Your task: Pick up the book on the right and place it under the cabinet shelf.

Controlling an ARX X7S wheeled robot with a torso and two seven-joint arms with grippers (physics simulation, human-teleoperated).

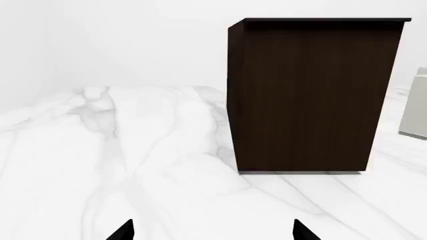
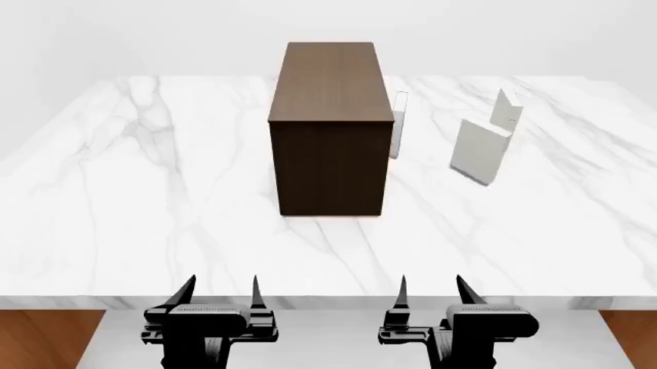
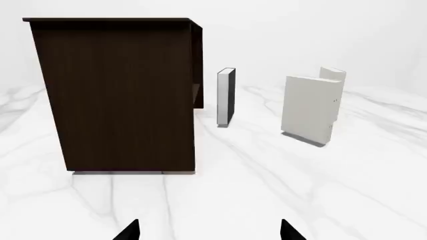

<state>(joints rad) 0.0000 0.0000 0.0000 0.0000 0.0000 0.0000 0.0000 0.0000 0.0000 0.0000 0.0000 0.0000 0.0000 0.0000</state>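
The bright-white book [image 2: 505, 109] stands upright at the right of the marble table, mostly hidden behind a duller grey-beige book [image 2: 479, 151]. In the right wrist view only the white book's [image 3: 333, 74] top and edge show. The dark-brown cabinet shelf [image 2: 328, 115] stands mid-table; its recessed side [image 3: 197, 65] faces the books. It fills the right half of the left wrist view as cabinet shelf [image 1: 313, 95]. My left gripper [image 2: 221, 288] [image 1: 213, 231] and right gripper [image 2: 431, 286] [image 3: 209, 231] hang open and empty over the table's near edge, far from the book.
A white book with a dark grey face [image 2: 398, 123] [image 3: 226, 96] stands upright close beside the cabinet's recessed side. The grey-beige book [image 3: 307, 107] stands in front of the white one. The marble table [image 2: 154, 192] ends in a near edge just ahead of both grippers.
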